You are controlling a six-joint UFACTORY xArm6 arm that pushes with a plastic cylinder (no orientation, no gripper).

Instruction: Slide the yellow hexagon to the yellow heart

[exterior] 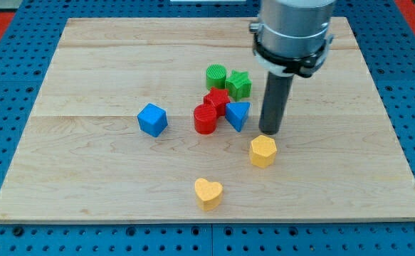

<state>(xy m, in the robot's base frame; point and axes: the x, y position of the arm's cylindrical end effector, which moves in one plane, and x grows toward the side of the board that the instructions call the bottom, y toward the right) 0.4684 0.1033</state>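
The yellow hexagon [263, 151] lies on the wooden board [93, 78], right of the middle and toward the view's bottom. The yellow heart [208, 193] lies below and to the left of it, near the board's bottom edge, with a gap between them. My tip [270, 132] stands just above the hexagon toward the view's top, very close to its upper edge; I cannot tell if it touches. The blue triangle [238, 114] is just left of the rod.
A cluster sits at the board's middle: a green cylinder [216, 75], a green star [238, 84], a red star [216, 99], a red cylinder [205, 119] and the blue triangle. A blue cube [152, 119] lies alone to the left.
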